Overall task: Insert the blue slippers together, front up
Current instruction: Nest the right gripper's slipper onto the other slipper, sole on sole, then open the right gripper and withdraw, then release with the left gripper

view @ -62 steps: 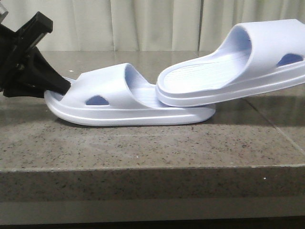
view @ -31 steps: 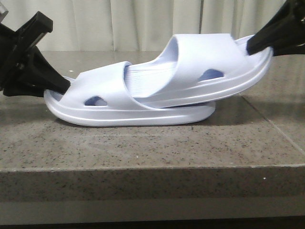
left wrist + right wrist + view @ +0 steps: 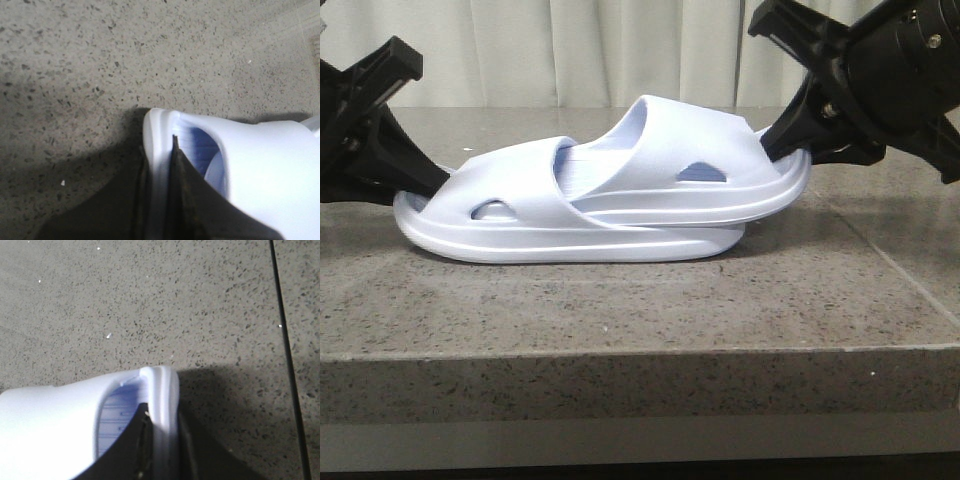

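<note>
Two pale blue slippers lie on the speckled stone table [image 3: 620, 300]. The lower slipper [image 3: 510, 215] rests flat on the table. My left gripper [image 3: 432, 185] is shut on its rim at the left end, also seen in the left wrist view [image 3: 159, 165], where the rim [image 3: 156, 130] sits between the fingers. The upper slipper [image 3: 690, 175] is pushed under the lower one's strap and lies on its footbed, its right end raised a little. My right gripper [image 3: 782, 150] is shut on that end's rim [image 3: 165, 390], as the right wrist view [image 3: 162, 435] shows.
Pale curtains [image 3: 570, 50] hang behind the table. The table's front edge [image 3: 620, 350] runs across the front view. A dark seam [image 3: 287, 355] between stone slabs runs near the right gripper.
My right gripper has slid the upper slipper leftward, deeper under the lower slipper's strap, and lowered it. The lower slipper and left gripper have shifted slightly left.
</note>
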`<state>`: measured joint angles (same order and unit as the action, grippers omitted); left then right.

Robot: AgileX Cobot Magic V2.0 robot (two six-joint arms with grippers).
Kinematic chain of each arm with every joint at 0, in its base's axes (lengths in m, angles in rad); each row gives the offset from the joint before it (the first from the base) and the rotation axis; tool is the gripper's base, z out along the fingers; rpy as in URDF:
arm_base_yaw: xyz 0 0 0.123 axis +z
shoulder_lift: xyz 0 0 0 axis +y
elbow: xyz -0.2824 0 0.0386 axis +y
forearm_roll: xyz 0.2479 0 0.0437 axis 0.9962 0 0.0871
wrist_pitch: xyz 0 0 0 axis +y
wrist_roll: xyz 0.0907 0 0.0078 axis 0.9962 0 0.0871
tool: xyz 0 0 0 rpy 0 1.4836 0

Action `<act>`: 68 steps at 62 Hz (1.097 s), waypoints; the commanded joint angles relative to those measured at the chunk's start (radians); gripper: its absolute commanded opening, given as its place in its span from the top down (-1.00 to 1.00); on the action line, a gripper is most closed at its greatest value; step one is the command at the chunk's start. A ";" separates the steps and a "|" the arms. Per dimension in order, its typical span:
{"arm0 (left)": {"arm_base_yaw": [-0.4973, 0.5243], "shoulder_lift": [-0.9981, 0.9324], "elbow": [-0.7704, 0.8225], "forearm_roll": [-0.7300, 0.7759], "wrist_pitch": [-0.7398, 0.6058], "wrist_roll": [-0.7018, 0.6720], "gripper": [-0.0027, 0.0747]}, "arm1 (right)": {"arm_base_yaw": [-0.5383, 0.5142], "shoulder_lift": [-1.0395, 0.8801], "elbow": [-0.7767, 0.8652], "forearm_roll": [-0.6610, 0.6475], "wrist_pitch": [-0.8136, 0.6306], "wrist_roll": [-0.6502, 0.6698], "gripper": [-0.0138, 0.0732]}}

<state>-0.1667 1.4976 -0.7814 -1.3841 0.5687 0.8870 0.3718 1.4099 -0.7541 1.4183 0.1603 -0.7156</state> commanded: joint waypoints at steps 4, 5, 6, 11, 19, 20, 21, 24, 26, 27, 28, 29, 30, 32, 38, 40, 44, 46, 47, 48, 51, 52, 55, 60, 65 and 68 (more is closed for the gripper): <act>-0.012 -0.026 -0.028 -0.061 0.070 0.000 0.98 | 0.036 -0.029 -0.022 0.008 0.173 -0.017 0.85; -0.012 -0.026 -0.028 -0.061 0.070 0.000 0.98 | 0.035 -0.031 -0.022 0.004 0.168 -0.017 0.81; -0.012 -0.026 -0.028 -0.061 0.070 0.000 0.98 | 0.033 -0.034 -0.022 0.001 0.166 -0.017 0.77; -0.012 -0.026 -0.028 -0.061 0.070 0.000 0.98 | 0.001 -0.059 -0.022 -0.026 0.171 -0.018 0.37; -0.010 -0.026 -0.028 -0.061 0.070 0.000 0.98 | -0.086 -0.127 -0.022 -0.094 0.220 -0.018 -0.12; -0.010 -0.026 -0.028 -0.061 0.070 0.000 0.98 | -0.106 -0.137 -0.022 -0.101 0.229 -0.018 -0.17; -0.010 -0.026 -0.028 -0.061 0.068 0.000 0.98 | -0.120 -0.147 -0.022 -0.109 0.242 -0.018 -0.18; -0.010 -0.026 -0.028 -0.061 0.063 0.000 0.98 | -0.167 -0.182 -0.022 -0.134 0.275 -0.018 -0.23; -0.010 -0.026 -0.028 -0.061 0.059 0.000 0.98 | -0.208 -0.208 -0.022 -0.151 0.299 -0.018 -0.23; -0.010 -0.026 -0.028 -0.061 0.059 0.000 0.98 | -0.226 -0.219 -0.022 -0.161 0.309 -0.018 -0.23; -0.010 -0.026 -0.028 -0.061 0.059 0.000 0.98 | -0.243 -0.228 -0.022 -0.168 0.318 -0.018 -0.23; -0.010 -0.026 -0.028 -0.061 0.059 0.000 0.98 | -0.269 -0.238 -0.022 -0.173 0.327 -0.018 -0.23; -0.010 -0.026 -0.028 -0.061 0.057 0.000 0.98 | -0.287 -0.252 -0.022 -0.178 0.339 -0.018 -0.23; -0.010 -0.026 -0.028 -0.065 0.056 0.000 0.98 | -0.333 -0.270 -0.022 -0.181 0.357 -0.018 -0.23; -0.010 -0.026 -0.028 -0.071 0.054 0.000 0.98 | -0.454 -0.327 -0.022 -0.186 0.387 -0.018 -0.23; -0.010 -0.026 -0.028 -0.074 0.054 0.000 0.98 | -0.497 -0.343 -0.022 -0.186 0.397 -0.018 -0.23; -0.010 -0.026 -0.028 -0.085 0.054 0.000 0.98 | -0.571 -0.365 -0.021 -0.187 0.426 -0.018 -0.23; -0.010 -0.026 -0.028 -0.095 0.052 0.000 0.98 | -0.600 -0.373 -0.021 -0.190 0.447 -0.018 -0.23; -0.010 -0.026 -0.028 -0.101 0.049 0.000 0.98 | -0.610 -0.374 -0.021 -0.192 0.455 -0.018 -0.23; -0.010 -0.026 -0.028 -0.105 0.047 0.000 0.98 | -0.619 -0.375 -0.021 -0.193 0.467 -0.018 -0.23; -0.010 -0.026 -0.028 -0.113 0.034 0.000 0.98 | -0.645 -0.375 -0.020 -0.205 0.494 -0.018 -0.23; -0.010 -0.026 -0.028 -0.115 0.032 0.000 0.98 | -0.649 -0.374 -0.020 -0.211 0.500 -0.018 -0.23; -0.010 -0.026 -0.028 -0.115 0.025 0.000 0.98 | -0.656 -0.373 -0.020 -0.238 0.514 -0.018 -0.23; -0.010 -0.026 -0.028 -0.133 0.021 0.000 0.98 | -0.656 -0.373 -0.019 -0.269 0.526 -0.018 -0.23; -0.010 -0.026 -0.028 -0.175 -0.002 0.003 0.98 | -0.656 -0.373 -0.019 -0.269 0.537 -0.018 -0.23; -0.010 -0.026 -0.028 -0.203 -0.019 0.030 0.98 | -0.656 -0.373 -0.019 -0.269 0.540 -0.018 -0.23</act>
<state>-0.1705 1.4976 -0.7821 -1.4946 0.5786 0.8919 -0.2788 1.0562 -0.7474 1.1239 0.6904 -0.7197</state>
